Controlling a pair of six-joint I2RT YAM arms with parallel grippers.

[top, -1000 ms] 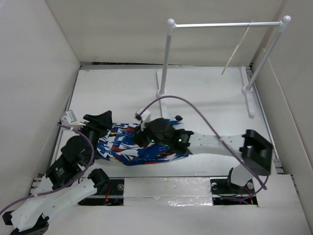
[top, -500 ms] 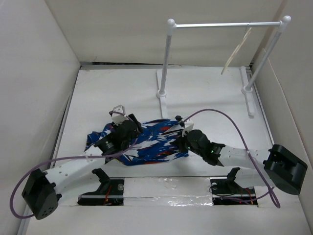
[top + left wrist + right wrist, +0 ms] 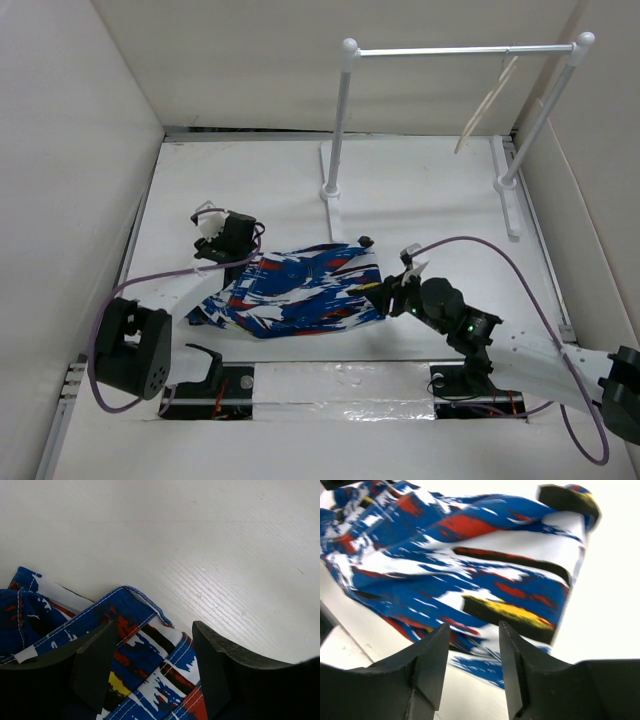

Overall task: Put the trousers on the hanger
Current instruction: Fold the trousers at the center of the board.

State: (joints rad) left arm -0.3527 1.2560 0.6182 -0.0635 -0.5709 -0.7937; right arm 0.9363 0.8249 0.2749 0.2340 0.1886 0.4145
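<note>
Blue fabric streaked with white, red, black and yellow, the trousers (image 3: 300, 292), is being seen from overhead laid out lengthwise, fairly flat but wrinkled, on the counter (image 3: 430, 200) near its front edge. Only in that view is the hanger (image 3: 484, 105) being shown, hung slanting from the crossbar of the rail stand (image 3: 345, 120) at the far right, well apart from the trousers. Close up, the left gripper (image 3: 155, 630) is being shown with jaws spread over a stitched hem, and the right gripper (image 3: 473, 630) with jaws spread before folded fabric.
</note>
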